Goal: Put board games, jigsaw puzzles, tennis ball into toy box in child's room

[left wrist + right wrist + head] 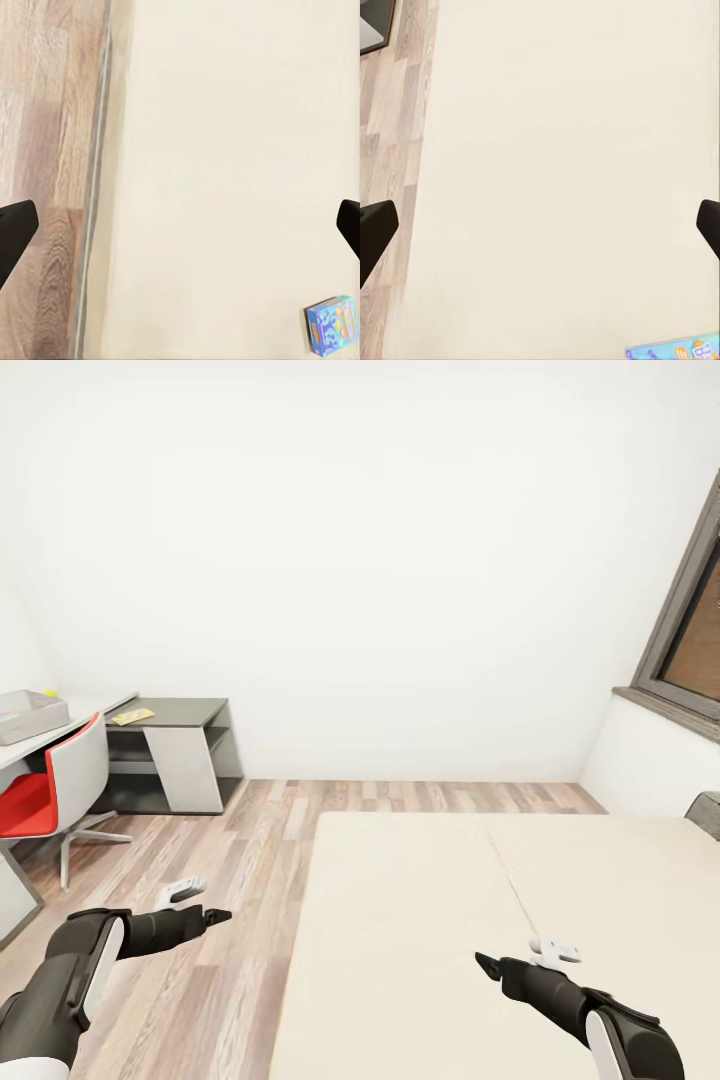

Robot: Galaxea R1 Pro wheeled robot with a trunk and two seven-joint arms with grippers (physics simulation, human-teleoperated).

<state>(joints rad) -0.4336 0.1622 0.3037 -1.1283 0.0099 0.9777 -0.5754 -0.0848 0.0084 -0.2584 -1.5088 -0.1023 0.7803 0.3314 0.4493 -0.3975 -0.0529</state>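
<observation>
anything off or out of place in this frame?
Nothing damaged or spilled. A light blue board game lies flat on the beige bed, slightly askew to its edge. Both grippers, left and right, are open and empty.

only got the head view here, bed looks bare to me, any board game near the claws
Observer: Yes. The left wrist view shows a light blue board game lying flat on the bed.
Operator: is the left claw holding anything
Observer: No. Its fingertips stand wide apart with only mattress and floor between them.
Operator: and the right one
Observer: The right claw's fingertips are also spread and empty; a blue box edge peeks in at the frame's border, likely a board game too.
</observation>
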